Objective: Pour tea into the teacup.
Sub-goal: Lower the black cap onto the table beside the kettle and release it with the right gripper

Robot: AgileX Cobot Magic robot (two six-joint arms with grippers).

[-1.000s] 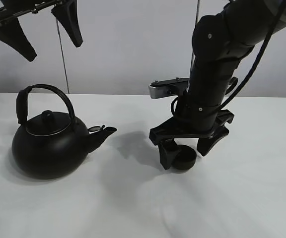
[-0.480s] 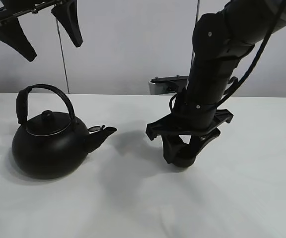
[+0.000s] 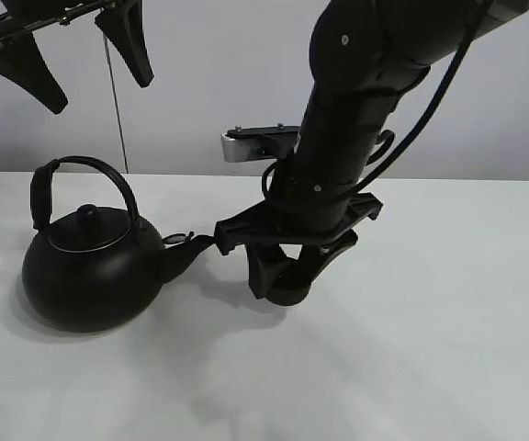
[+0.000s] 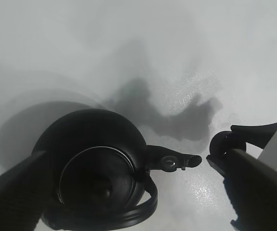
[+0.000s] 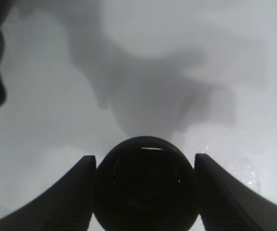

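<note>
The tiny matte-black teacup (image 3: 288, 293) sits between the fingers of my right gripper (image 3: 289, 278), which is shut on it, low at the white table (image 3: 448, 349), just right of the kettle's spout (image 3: 191, 248). I cannot tell if the cup touches the table. In the right wrist view the teacup (image 5: 145, 185) fills the gap between both fingers (image 5: 76, 187). The big black kettle (image 3: 90, 271) stands upright at the left. My left gripper (image 3: 99, 92) hangs open and empty high above it; its fingers (image 4: 258, 192) frame the kettle (image 4: 95, 168). No tea shows.
A grey wall (image 3: 209, 83) rises behind the table's far edge. The right arm's camera bracket (image 3: 255, 145) juts out over the table's middle. The kettle's arched handle (image 3: 99, 170) stands up under my left gripper.
My right gripper closed on the teacup and carried it left, from the table's middle right to just beside the kettle's spout. The left gripper and kettle have not moved.
</note>
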